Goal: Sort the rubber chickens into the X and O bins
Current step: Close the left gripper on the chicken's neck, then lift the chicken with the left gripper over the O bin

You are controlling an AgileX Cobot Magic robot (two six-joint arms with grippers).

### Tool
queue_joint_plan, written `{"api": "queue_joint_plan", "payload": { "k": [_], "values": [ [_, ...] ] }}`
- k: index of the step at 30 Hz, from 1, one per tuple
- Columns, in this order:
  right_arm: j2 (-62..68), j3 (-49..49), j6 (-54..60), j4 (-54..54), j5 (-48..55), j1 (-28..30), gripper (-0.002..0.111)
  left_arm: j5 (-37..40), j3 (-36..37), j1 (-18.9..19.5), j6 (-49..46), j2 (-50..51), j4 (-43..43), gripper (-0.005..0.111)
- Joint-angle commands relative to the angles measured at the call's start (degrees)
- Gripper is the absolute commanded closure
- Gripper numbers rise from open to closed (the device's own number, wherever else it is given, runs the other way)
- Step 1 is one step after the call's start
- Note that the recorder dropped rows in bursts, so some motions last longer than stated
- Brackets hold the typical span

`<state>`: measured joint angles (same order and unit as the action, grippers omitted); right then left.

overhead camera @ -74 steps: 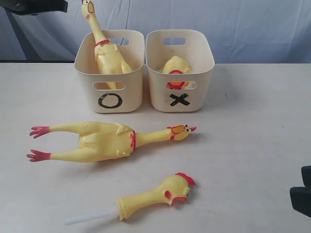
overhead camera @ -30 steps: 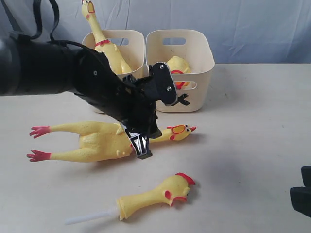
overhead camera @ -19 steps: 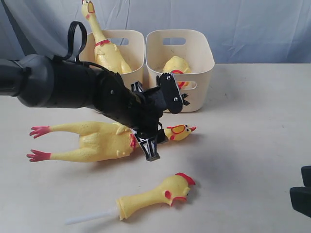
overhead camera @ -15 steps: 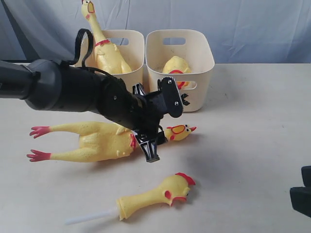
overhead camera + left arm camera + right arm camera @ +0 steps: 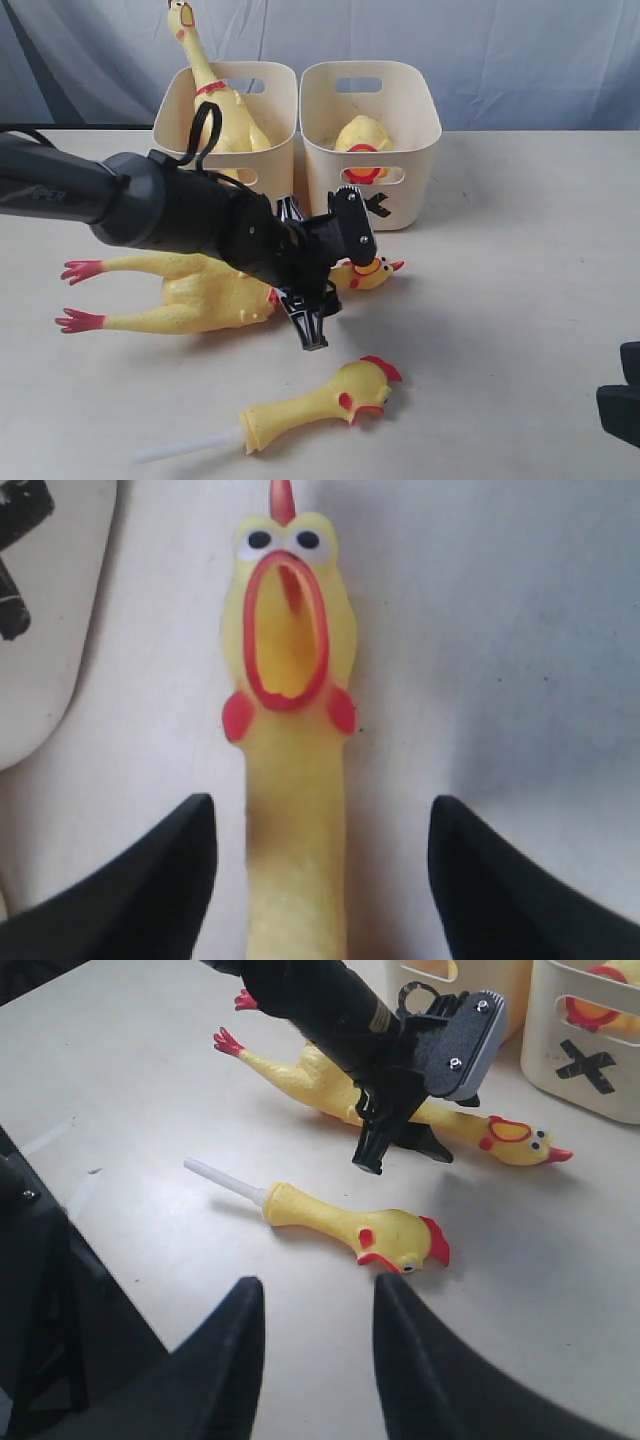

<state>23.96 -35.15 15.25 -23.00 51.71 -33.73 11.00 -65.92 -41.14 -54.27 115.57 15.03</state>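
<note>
Exterior view: my left end effector (image 5: 311, 320) has come down over the neck of the whole chicken (image 5: 205, 293), which lies on the desk (image 5: 520, 300) in front of the O bin (image 5: 228, 215).

Left wrist view: the fingers (image 5: 150, 880) have widened and stand apart, straddling the neck without touching it. I judge a clamp comes next.

Right wrist view: the right end effector (image 5: 318, 1305) stands apart and empty.

Long chicken (image 5: 200, 295), stick head (image 5: 320, 398) flat outside; upright chicken (image 5: 225, 115) in O bin (image 5: 265, 70), body (image 5: 362, 135) in X bin (image 5: 412, 170).

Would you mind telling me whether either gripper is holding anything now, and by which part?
Nothing is held. The left gripper straddles the neck of the lying chicken, jaws open; the right gripper is empty.
</note>
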Motion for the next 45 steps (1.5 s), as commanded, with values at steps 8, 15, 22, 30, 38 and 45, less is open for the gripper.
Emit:
{"api": "queue_joint_plan", "payload": {
  "k": [8, 15, 22, 30, 38, 45],
  "values": [
    [-0.4, 0.3, 0.1, 0.1, -0.4, -0.1, 0.073, -1.2, 0.1, -0.1, 0.1, 0.1, -0.1, 0.048],
    [-0.4, 0.3, 0.1, 0.1, -0.4, -0.1, 0.073, -0.8, 0.1, -0.1, 0.1, 1.8, -0.1, 0.048],
    [-0.4, 0.3, 0.1, 0.1, -0.4, -0.1, 0.073, -2.2, 0.1, -0.1, 0.1, 3.2, -0.1, 0.05],
    [-0.4, 0.3, 0.1, 0.1, -0.4, -0.1, 0.073, -3.8, -0.2, -0.1, 0.1, 3.2, -0.6, 0.107],
    [-0.4, 0.3, 0.1, 0.1, -0.4, -0.1, 0.073, 4.1, -2.1, -0.1, 0.3, -2.7, 0.1, 0.107],
    [-0.4, 0.3, 0.1, 0.1, -0.4, -0.1, 0.073, 4.1, -2.2, -0.1, 0.3, -11.1, 1.4, 0.107]
  ]
}}
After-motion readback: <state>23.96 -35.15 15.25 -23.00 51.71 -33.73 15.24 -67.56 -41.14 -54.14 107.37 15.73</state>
